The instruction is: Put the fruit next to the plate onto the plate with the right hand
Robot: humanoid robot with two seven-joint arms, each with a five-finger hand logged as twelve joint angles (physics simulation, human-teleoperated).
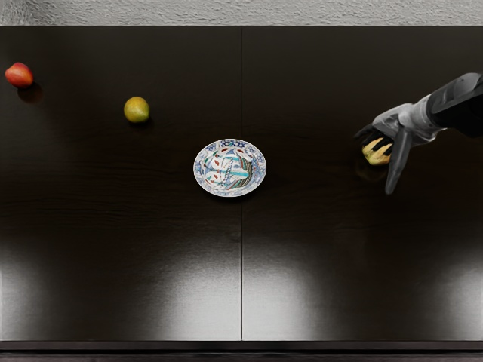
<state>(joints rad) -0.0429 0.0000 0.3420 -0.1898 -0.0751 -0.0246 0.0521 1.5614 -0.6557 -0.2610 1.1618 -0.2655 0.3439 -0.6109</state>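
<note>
A patterned blue and white plate point(229, 167) lies near the middle of the dark table point(121, 241). Right of it, a yellow fruit point(376, 153) rests on the table. My right hand point(385, 151) reaches in from the right edge and sits over this fruit, fingers curled around its far side and one long finger pointing down past it. I cannot see whether the fingers press on the fruit. A yellow-green fruit point(136, 109) lies left of and behind the plate. A red fruit point(19, 75) sits at the far left.
The table's back edge meets a pale wall point(241, 11) at the top. A thin seam point(241, 256) runs down the tabletop's middle.
</note>
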